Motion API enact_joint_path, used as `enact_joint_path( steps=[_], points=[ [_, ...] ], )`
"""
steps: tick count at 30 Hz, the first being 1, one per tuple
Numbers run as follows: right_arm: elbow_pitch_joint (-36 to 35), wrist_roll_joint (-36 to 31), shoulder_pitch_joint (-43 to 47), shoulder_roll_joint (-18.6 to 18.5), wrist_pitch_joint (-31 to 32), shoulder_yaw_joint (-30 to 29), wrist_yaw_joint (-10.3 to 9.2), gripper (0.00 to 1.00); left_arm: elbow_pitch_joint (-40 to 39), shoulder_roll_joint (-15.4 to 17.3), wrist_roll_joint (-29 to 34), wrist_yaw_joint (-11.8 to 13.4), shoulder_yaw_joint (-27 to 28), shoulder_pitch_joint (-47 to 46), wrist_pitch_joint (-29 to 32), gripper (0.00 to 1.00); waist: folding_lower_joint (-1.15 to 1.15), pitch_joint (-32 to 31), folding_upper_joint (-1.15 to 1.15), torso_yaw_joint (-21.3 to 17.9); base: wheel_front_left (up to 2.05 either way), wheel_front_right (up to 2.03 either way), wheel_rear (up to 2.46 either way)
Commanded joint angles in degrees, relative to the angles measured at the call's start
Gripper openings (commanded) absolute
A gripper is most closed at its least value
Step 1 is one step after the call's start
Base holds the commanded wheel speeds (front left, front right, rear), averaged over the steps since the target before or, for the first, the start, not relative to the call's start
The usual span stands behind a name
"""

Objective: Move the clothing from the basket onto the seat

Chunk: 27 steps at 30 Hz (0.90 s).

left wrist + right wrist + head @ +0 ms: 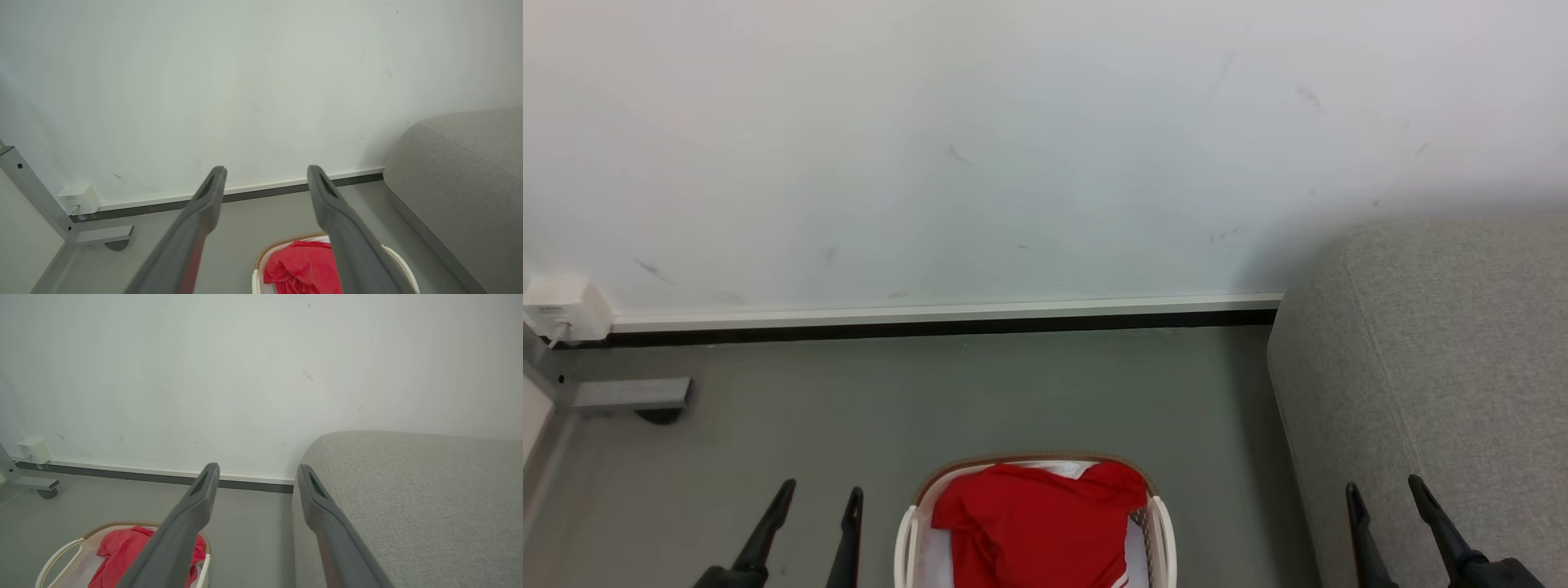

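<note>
1. Bright red soft fabric garment (1037, 523), crumpled, with white trim at its near edge. It lies inside the basket and is heaped towards the far end.
2. Oval cream-white plastic laundry basket (903, 539) with a brown rim band. It stands on the floor between the two grippers, with bare floor between it and the seat.
3. Large grey woven-fabric upholstered seat (1445, 351) with a rounded corner and a stitched seam. It stands to the robot's right, against the wall.
4. Left gripper (822, 490): dark fingers spread wide and empty, over the floor to the left of the basket.
5. Right gripper (1383, 486): dark fingers spread wide and empty, over the seat's near edge.
6. Smooth grey floor (980, 392); scuffed white wall (1013, 147); white skirting strip (947, 313) with a dark band beneath it.
7. Small white wall box (564, 306) at far left, with a grey metal frame foot (629, 394) just below it.
</note>
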Motion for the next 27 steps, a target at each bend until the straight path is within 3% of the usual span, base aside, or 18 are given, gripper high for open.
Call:
enact_joint_path(
  steps=[1,21,27],
  points=[
    [0.2,0.5,0.5,-0.1,-0.2,-0.4,-0.12,1.0,0.5,-0.3,0.7,-0.4,0.5,0.8,-0.2,1.0,0.0,0.0,0.0,0.0,0.0,0.0,0.0],
    [0.3,0.0,-0.1,-0.1,-0.2,-0.5,-0.12,1.0,1.4,-1.6,1.4,-2.1,2.0,0.6,-0.2,1.0,0.0,0.0,0.0,-0.2,0.0,0.0,0.0],
    [-1.2,1.0,-1.7,-0.1,-0.2,-0.5,-0.12,1.0,1.9,-1.5,1.5,-2.6,1.4,-1.2,-0.2,1.0,0.0,2.9,0.0,-1.4,0.0,0.0,0.0]
  ],
)
